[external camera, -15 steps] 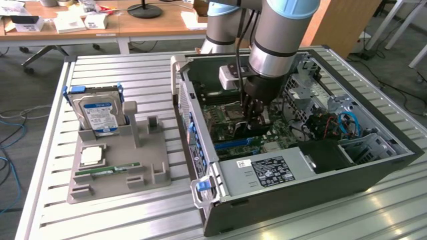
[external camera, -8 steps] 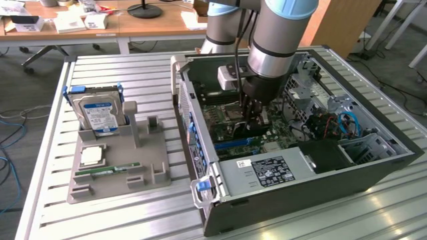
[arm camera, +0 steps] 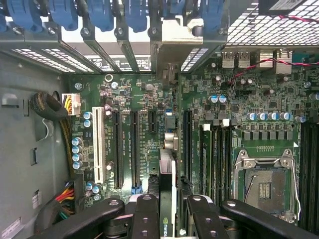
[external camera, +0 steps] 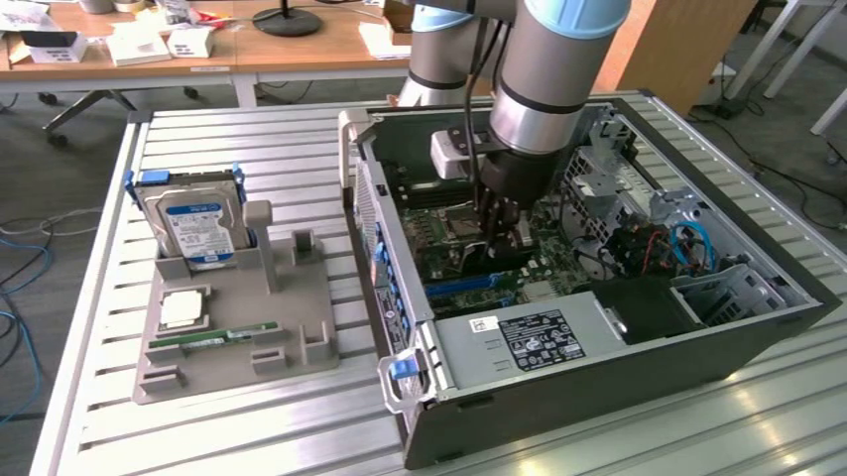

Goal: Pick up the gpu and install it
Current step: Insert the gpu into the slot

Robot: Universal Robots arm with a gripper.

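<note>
Pincer [arm camera: 172,206]: closed on the gpu [arm camera: 167,174], a finger on each face, with the card held edge-on between the fingers [arm camera: 144,219]. In the exterior view the pincer [external camera: 505,238] is down inside the open computer case [external camera: 741,327], near its middle. The parts tray [external camera: 225,372] with the hard drive [external camera: 196,228] and RAM stick [external camera: 212,339] sits on the tabletop [external camera: 238,139] at 9 o'clock of the case, well apart.

Gpu position: over the motherboard [arm camera: 239,104], between one long black slot [arm camera: 135,149] and another long black slot [arm camera: 187,144] beside the memory banks. I cannot tell whether its edge connector has met a slot or hangs clear of the board.

Risks, my judgement:
- Lateral offset. The card edge seems to lie between slots rather than plainly over one. Pressing down from here could drive the connector onto bare board or small components.
- Tilt in the grip. The hold is at one end of the card, so the far end could dip first and jam in the slot mouth.
- Bracket end. It may catch on the rear frame under the blue latches [arm camera: 99,12].
- Open CPU socket [arm camera: 264,186] is near, and a slipped card could strike it.
- The cable bundle [arm camera: 52,112] is off to the side, low concern.
</note>
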